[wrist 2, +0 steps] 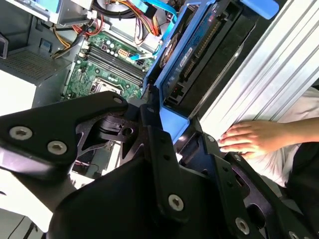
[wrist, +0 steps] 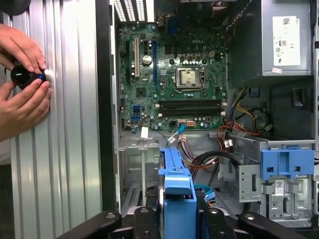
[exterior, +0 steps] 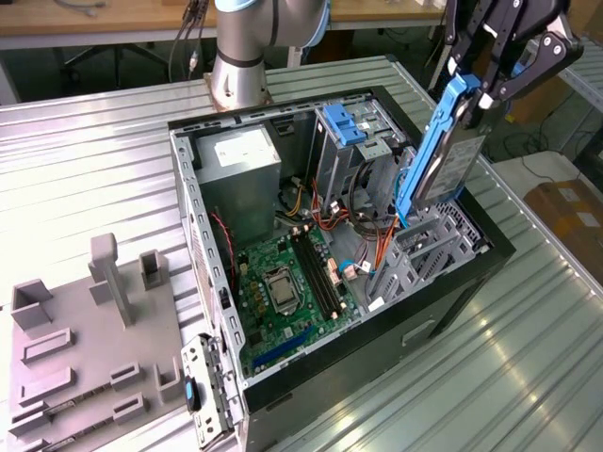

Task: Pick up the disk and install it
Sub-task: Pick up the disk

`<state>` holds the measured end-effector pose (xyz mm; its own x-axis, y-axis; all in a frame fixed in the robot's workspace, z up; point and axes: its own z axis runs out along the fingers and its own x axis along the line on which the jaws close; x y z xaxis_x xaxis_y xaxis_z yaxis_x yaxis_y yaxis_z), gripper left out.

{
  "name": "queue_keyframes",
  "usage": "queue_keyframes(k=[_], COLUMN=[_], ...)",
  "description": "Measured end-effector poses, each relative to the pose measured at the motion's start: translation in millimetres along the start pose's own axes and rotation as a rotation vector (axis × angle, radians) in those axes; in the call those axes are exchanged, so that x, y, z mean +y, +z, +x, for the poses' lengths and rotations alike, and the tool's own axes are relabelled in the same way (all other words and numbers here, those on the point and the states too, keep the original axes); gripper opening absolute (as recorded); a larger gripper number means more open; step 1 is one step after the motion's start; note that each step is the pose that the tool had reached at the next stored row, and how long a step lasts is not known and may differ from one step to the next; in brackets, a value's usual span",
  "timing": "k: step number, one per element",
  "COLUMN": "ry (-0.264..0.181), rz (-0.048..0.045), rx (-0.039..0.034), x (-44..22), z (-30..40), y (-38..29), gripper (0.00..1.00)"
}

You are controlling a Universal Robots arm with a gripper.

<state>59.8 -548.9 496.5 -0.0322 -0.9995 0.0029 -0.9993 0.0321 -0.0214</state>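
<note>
The disk (exterior: 450, 168), a grey drive in blue rails, hangs on edge above the grey drive cage (exterior: 426, 247) at the open computer case's side toward the exterior view's right. Its lower end is level with the cage's top. My gripper (exterior: 479, 87) is shut on the disk's upper end. In both wrist views the blue-railed disk (wrist 2: 185, 56) (wrist: 177, 186) reaches out from between the black fingers (wrist 2: 149, 117) toward the case's inside, and the gripper (wrist: 177, 219) grips its near end.
The open case (exterior: 471, 292) lies on a ribbed metal table with the motherboard (exterior: 283, 282), the power supply (exterior: 240, 155) and a blue bracket (exterior: 344, 122) inside. A grey fixture plate (exterior: 85, 348) lies left. A person's hands (wrist: 22, 94) hold a black knob beside the case.
</note>
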Motion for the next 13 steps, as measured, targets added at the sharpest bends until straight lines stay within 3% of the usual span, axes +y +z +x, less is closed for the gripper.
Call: queue_keyframes(k=[3, 9, 13], ry=[0.0, -0.001, 0.0], rz=[0.0, 0.0, 0.0], rx=[-0.0001, -0.0002, -0.0022], x=[-0.2, -0.2, -0.2], z=[4.2, 4.5, 4.5], y=[3.0, 11.7, 13.3], gripper=[0.37, 0.37, 0.37])
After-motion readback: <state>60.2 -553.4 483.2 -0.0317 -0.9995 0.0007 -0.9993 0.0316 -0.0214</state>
